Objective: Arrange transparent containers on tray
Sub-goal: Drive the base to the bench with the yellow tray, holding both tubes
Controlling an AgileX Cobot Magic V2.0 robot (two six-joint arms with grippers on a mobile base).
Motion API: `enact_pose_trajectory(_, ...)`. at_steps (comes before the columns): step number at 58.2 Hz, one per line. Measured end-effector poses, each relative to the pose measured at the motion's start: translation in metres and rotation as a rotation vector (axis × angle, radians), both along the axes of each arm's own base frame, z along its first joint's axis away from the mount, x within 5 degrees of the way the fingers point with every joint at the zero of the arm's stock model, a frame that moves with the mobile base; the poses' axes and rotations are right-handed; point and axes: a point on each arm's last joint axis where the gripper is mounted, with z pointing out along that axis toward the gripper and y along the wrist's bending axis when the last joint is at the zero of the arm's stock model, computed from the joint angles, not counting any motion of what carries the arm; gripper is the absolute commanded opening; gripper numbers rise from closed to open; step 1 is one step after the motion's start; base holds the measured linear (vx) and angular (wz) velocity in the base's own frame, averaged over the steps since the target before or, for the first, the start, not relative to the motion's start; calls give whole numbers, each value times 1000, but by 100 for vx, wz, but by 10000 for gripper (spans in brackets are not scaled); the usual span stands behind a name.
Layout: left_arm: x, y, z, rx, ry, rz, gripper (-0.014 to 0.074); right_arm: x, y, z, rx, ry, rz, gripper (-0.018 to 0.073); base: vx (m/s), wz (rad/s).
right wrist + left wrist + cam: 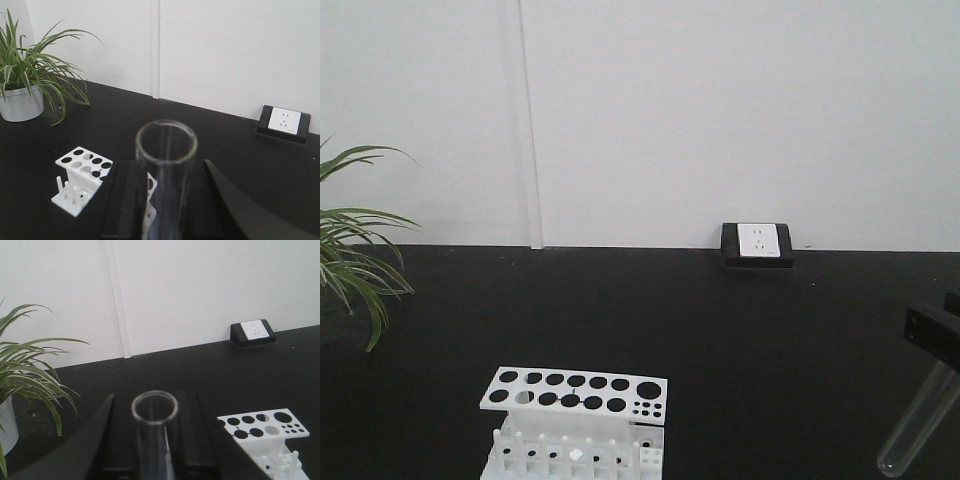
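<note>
A clear test tube [166,150] is clamped between the fingers of the right gripper [167,210], hanging tilted above the black table [720,320], well right of the white holed rack [575,390]. The left gripper [155,465] clasps a second test tube [150,440], mouth toward the camera. A potted plant [350,250] and wall socket [757,243] edge the tabletop.

The white plastic holed rack [573,392] stands on the black table [740,330], front and left of centre. The green potted plant [350,250] sits far left, the black-cased wall socket [757,243] behind, by the wall. My left gripper [155,455] and right gripper [938,345] each hold a clear glass test tube [920,420], the right one's to the right of the rack.
</note>
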Motion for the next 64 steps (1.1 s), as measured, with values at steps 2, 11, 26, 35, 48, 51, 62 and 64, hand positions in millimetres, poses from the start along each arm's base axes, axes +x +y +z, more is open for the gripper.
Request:
enact_pose_trajectory(2, 0, 0, 0, 0, 0, 0, 62, 0, 0, 0, 0, 0, 0, 118, -15, -2)
enact_pose_trajectory(11, 0, 0, 0, 0, 0, 0, 62, 0, 0, 0, 0, 0, 0, 118, -14, 2)
enact_pose_trajectory(26, 0, 0, 0, 0, 0, 0, 62, 0, 0, 0, 0, 0, 0, 118, -16, 6)
enact_pose_trajectory(35, 0, 0, 0, 0, 0, 0, 62, 0, 0, 0, 0, 0, 0, 118, -18, 2)
enact_pose_trajectory(48, 0, 0, 0, 0, 0, 0, 62, 0, 0, 0, 0, 0, 0, 118, -19, 2)
enact_pose_trajectory(51, 0, 0, 0, 0, 0, 0, 62, 0, 0, 0, 0, 0, 0, 118, -21, 3)
enact_pose_trajectory(62, 0, 0, 0, 0, 0, 0, 62, 0, 0, 0, -1, 4, 3, 118, -22, 4)
enact_pose_trajectory(64, 0, 0, 0, 0, 0, 0, 62, 0, 0, -1, -2, 6, 5, 118, -23, 5)
